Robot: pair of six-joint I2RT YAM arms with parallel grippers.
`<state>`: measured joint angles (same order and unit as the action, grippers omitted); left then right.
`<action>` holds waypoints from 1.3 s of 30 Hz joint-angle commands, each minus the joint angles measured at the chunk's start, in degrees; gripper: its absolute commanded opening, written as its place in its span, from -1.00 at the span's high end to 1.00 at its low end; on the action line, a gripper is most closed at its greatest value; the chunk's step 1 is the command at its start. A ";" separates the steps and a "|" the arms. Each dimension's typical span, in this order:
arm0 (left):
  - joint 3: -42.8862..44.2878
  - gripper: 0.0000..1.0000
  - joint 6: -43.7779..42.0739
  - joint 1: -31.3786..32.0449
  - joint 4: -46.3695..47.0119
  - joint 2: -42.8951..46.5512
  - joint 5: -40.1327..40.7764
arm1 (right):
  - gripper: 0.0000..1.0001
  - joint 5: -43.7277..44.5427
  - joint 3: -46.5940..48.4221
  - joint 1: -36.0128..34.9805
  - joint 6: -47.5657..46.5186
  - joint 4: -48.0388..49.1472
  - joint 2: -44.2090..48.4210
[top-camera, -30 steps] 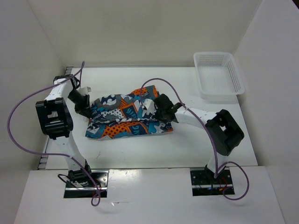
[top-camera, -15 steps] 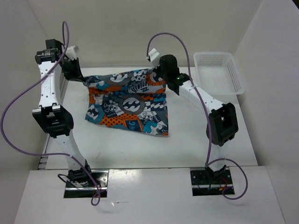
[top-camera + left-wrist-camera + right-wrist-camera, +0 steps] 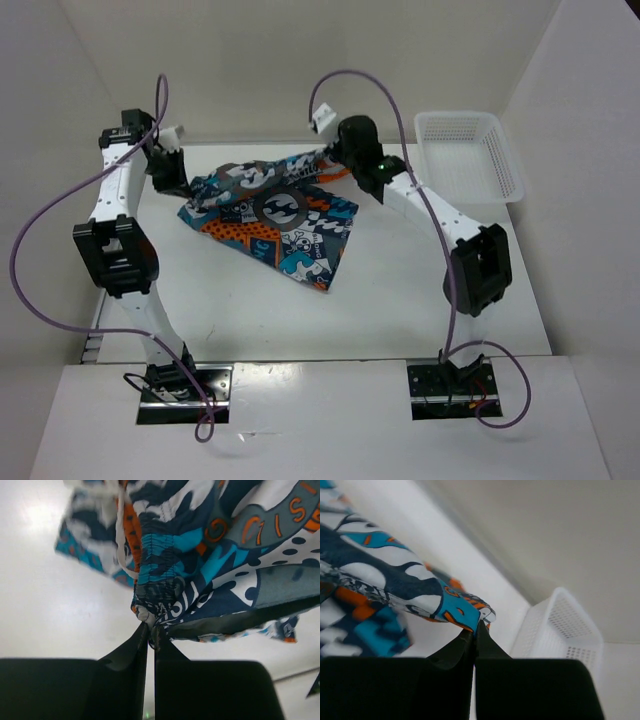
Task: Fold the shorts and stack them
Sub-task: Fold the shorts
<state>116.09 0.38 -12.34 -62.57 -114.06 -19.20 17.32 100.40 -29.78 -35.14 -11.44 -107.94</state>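
Note:
The patchwork shorts in teal, orange, white and dark grey hang in the air over the back of the table, stretched between both grippers, their grey circle emblem facing up. My left gripper is shut on the gathered waistband at the left corner. My right gripper is shut on the right corner. The lower part of the shorts droops to a point toward the table's middle.
A white mesh basket stands at the back right and also shows in the right wrist view. White walls close in the back and both sides. Purple cables loop above both arms.
Both grippers took hold of the shorts and lifted them off the table, spreading them out. Since half a second ago the left gripper has lowered and the cloth has swung, its lower edge now hanging to a point.

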 commanded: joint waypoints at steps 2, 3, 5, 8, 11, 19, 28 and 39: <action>-9.12 0.96 -0.38 -0.76 0.08 3.59 8.81 | 1.00 -5.88 -14.42 -7.21 -0.73 -10.60 11.16; -10.52 0.99 -0.38 -0.76 -0.53 3.06 9.70 | 1.00 -7.20 -16.70 -8.27 -0.72 -13.84 13.78; -14.04 0.99 -0.38 -2.42 0.68 1.65 11.02 | 1.00 -9.22 -23.89 -12.21 -0.72 -15.62 16.35; -16.33 0.99 -0.38 -3.57 3.76 -0.63 13.05 | 1.00 -10.99 -30.60 -15.21 -1.25 -17.91 18.73; -16.34 0.99 -0.38 -3.57 4.99 -2.82 13.05 | 1.00 -14.06 -32.72 -16.98 -0.11 -18.44 19.26; -7.74 1.00 -0.38 -3.57 4.83 -7.40 13.75 | 1.00 -17.31 -28.35 -22.78 -2.57 -22.65 18.64; 12.91 1.00 -0.38 -3.57 1.92 -9.35 4.98 | 1.00 -24.18 -14.45 -22.78 -3.80 -29.69 15.57; 14.80 1.00 -0.38 -6.19 2.62 -13.81 4.42 | 1.00 -28.65 -11.54 -29.10 -3.80 -31.18 11.18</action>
<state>132.70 0.23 -15.75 -60.29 -124.62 -16.49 -6.96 85.95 -54.65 -38.87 -39.81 -94.83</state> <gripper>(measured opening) 0.083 0.007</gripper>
